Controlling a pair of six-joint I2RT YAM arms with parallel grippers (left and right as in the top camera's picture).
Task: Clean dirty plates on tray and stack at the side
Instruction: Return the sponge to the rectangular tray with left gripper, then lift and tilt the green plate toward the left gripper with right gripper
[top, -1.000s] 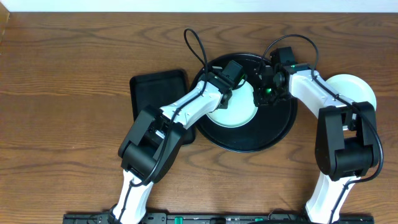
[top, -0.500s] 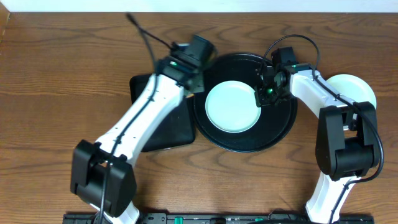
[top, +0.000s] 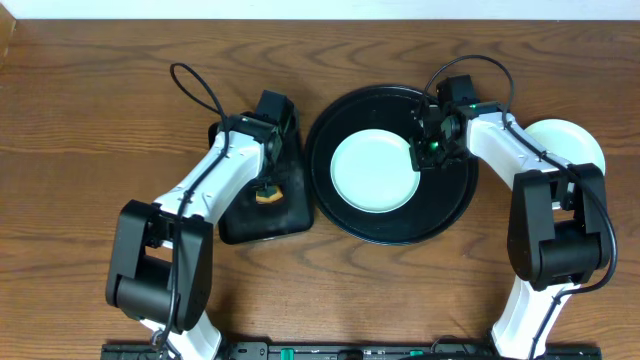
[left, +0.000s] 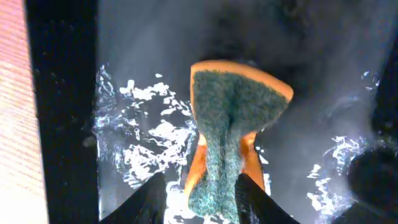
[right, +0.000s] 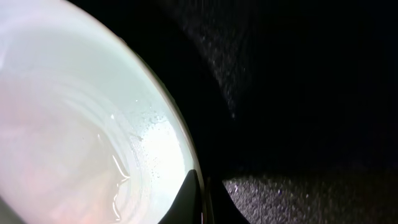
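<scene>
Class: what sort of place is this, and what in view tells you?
Probably a robot lab bench staged for dishwashing: robot arms at a wooden table, a sponge, and a plate on a round black tray.

Left gripper (left: 200, 198) is opening and right gripper (right: 202, 200) has fingers clamped.

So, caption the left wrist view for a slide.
Left gripper releasing orange-green sponge over wet rectangular black tray.

The overhead camera looks straight down from high above the whole table (top: 80, 150), while the left wrist camera peers closely down at the sponge (left: 233, 118) in the rectangular tray (left: 137, 74) and the right wrist camera sits very near the plate (right: 74, 124) on the round tray (right: 298, 93), both spots showing small from overhead.
</scene>
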